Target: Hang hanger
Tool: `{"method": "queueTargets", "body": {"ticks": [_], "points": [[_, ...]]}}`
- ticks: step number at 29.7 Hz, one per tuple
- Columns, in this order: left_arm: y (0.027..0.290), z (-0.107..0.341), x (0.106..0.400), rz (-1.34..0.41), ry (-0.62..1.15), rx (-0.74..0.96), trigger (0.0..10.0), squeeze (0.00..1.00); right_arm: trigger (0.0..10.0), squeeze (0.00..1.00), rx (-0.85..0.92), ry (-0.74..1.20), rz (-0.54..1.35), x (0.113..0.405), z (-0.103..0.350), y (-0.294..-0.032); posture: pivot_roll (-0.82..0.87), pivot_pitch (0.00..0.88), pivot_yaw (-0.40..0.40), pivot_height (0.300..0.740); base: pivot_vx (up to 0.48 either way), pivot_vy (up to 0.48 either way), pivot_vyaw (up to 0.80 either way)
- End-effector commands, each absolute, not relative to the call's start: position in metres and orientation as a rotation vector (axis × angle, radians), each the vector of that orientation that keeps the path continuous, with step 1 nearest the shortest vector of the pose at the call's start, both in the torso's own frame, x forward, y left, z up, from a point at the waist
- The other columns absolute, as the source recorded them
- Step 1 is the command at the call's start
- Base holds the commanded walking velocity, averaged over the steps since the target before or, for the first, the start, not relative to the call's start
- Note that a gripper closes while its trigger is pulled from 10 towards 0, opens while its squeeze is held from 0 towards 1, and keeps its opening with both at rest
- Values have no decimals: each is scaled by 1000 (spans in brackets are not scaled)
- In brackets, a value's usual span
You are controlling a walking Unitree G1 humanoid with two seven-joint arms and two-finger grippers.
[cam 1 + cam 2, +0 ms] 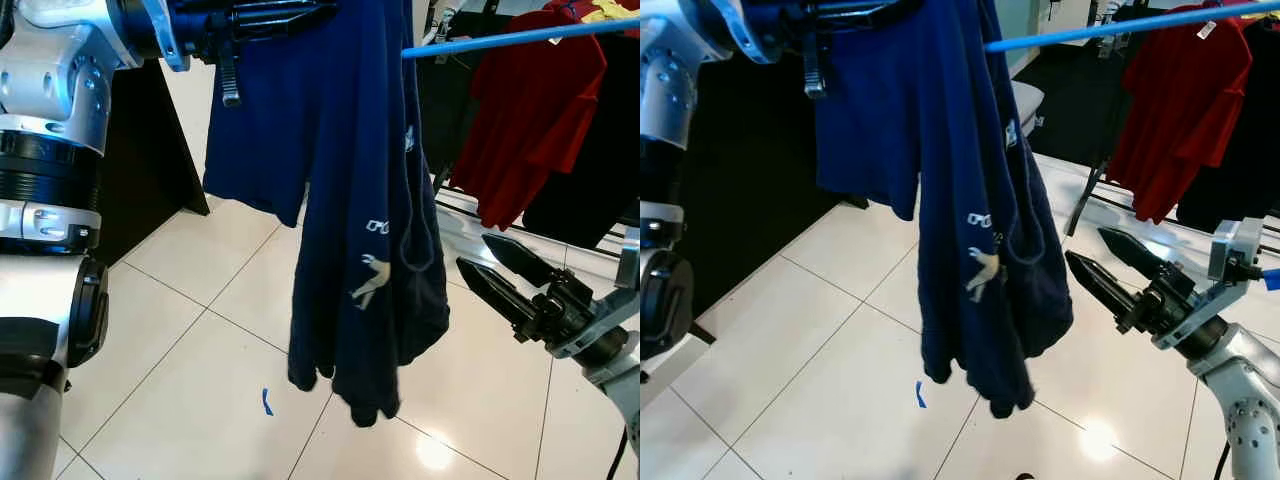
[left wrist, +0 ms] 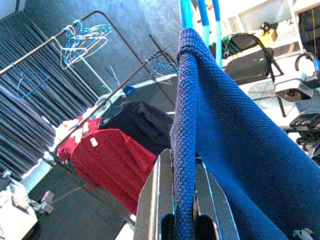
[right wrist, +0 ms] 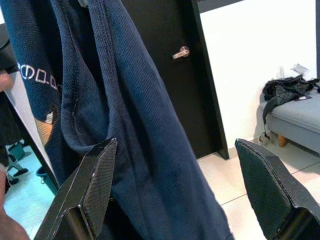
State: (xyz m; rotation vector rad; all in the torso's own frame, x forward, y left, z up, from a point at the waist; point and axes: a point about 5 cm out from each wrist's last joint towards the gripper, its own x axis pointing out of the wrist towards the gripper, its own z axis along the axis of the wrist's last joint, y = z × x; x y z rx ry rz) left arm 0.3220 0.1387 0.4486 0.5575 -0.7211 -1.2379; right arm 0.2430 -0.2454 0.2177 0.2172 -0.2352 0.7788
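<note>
The left gripper (image 2: pixel 184 220) is raised high at the top of the head views, its two fingers (image 2: pixel 152 200) clenched on a fold of a blue shirt (image 1: pixel 350 200). From that grip the shirt hangs down in a long drape, its lower end well above the white tiled floor (image 1: pixel 200 380), with a pale printed figure partway down the cloth. Whether a hanger is inside the shirt cannot be told. A blue rail (image 1: pixel 520 36) runs out from behind the shirt's upper part to the right. The right gripper (image 1: pixel 1102 262) is low on the right, fingers spread apart and holding nothing, tips pointing at the shirt's lower half and just beside it; in its wrist view the cloth hangs between the two open fingers (image 3: pixel 95 175). Behind, a red shirt (image 1: pixel 530 110) hangs on a rack, and a small blue tape mark (image 1: pixel 266 402) lies on the floor
</note>
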Motion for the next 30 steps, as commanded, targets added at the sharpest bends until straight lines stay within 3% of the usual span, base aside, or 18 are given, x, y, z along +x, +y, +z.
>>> {"method": "queueTargets", "body": {"ticks": [1, 4, 7, 16, 22, 30], "points": [[139, 462, 312, -1248, -791, 557, 10000, 0, 10000, 0, 218, -246, 824, 242, 221, -237, 3, 115, 75, 740, 0, 0, 0], [135, 462, 310, -1268, -791, 545, 10000, 0, 10000, 0, 229, -252, 981, 235, 229, -215, 3, 118, 72, 740, 0, 0, 0], [133, 462, 310, -1276, -787, 542, 10000, 0, 10000, 0, 233, -260, 1026, 232, 233, -210, 4, 118, 72, 740, 0, 0, 0], [131, 461, 310, -1288, -781, 533, 10000, 0, 10000, 0, 213, -237, 1050, 228, 232, -209, 1, 122, 73, 740, 0, 0, 0], [128, 460, 310, -1298, -782, 521, 10000, 0, 10000, 0, 107, -178, 962, 243, 222, -205, 3, 123, 77, 740, 0, 0, 0], [123, 462, 308, -1313, -792, 509, 10000, 0, 10000, 0, 93, -167, 997, 252, 221, -193, 6, 122, 80, 740, 0, 0, 0]]}}
